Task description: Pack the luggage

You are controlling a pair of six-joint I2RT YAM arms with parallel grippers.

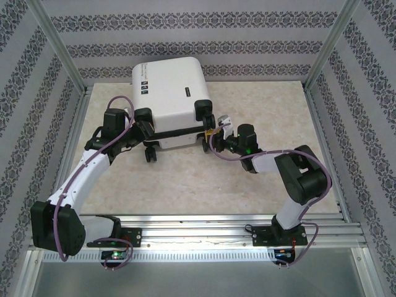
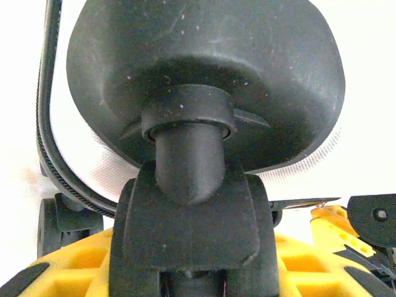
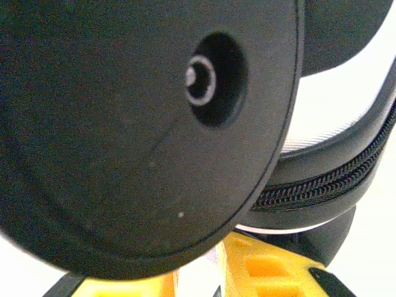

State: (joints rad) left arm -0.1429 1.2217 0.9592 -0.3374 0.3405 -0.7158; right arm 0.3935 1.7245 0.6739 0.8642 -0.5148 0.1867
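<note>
**Position of the work piece.** The small white hard-shell clamshell suitcase (image 1: 170, 86) lies flat on the beige marbled table (image 1: 185, 185), in the far centre-left area. Both shell halves are together. Its long axis runs near-to-far, turned slightly to the left. The end with the black caster wheels faces the near edge, towards the arm bases.

**Governing relation.** The luggage lies directly to the far side of both grippers.
- The left gripper (image 1: 146, 124) is at the near-left corner of the wheel end.
- The right gripper (image 1: 216, 129) is at the near-right corner of the same end.
- Neither arm is clearly nearer; each is at its own corner.
- The dark zip seam (image 1: 179, 130) runs left to right across the near face, between the two grippers.

**Left gripper.** In the left wrist view, a black caster housing and stem (image 2: 189, 154) stand right against the camera, above the yellow fingers (image 2: 74, 260). A black part sits between the fingers. The pictures do not show whether the jaws grip it or merely flank it.

**Right gripper.** In the right wrist view, a black wheel disc (image 3: 136, 124) is just above the yellow fingers (image 3: 260, 266). The black zip (image 3: 322, 185) is to its right. The jaw gap is only partly hidden, and the jaws are slightly open; whether they are moving cannot be told.

**Assessment.** Any opening move probably has to act along this near seam.
</note>
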